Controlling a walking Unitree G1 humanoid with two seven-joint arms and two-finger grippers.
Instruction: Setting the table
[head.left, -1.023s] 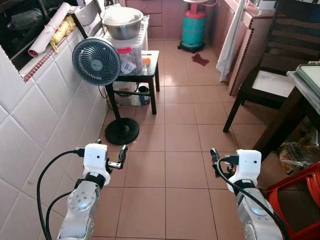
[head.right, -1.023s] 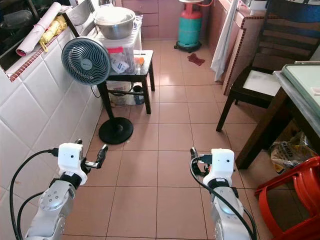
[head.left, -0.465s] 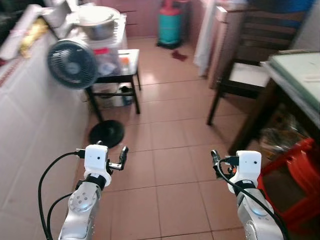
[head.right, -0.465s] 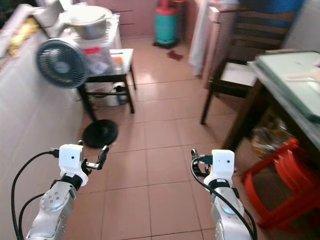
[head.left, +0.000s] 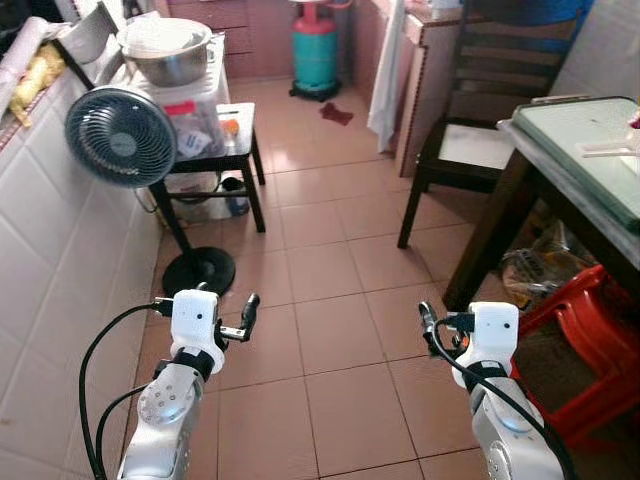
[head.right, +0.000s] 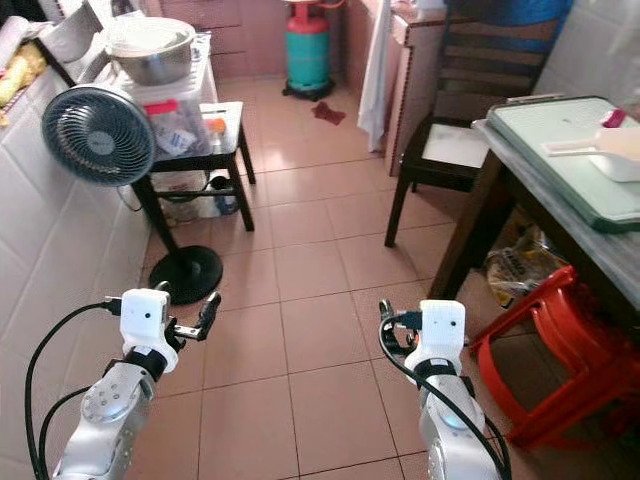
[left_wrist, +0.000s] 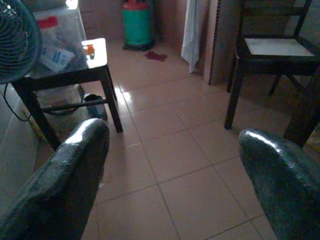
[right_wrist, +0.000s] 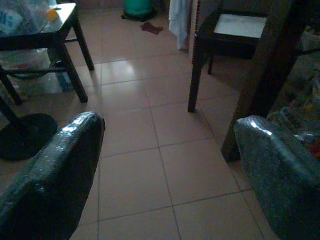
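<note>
Your worktop (head.right: 560, 140) stands at far right with a white scoop (head.right: 600, 148) lying on it, a dark chair (head.right: 450, 150) just beyond and a red stool (head.right: 560, 370) beneath, while your left gripper (left_wrist: 175, 165) and right gripper (right_wrist: 170, 165) hover over floor tiles, jaws released, holding nothing.

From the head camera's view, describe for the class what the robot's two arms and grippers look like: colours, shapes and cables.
Both arms are silver metal with round joints, each ending in a boxy white wrist block. The left gripper and right gripper each have two long black fingers; the wrist views show the fingers as rounded, glossy pads. Black cables loop from each wrist block back along the arm.
</note>
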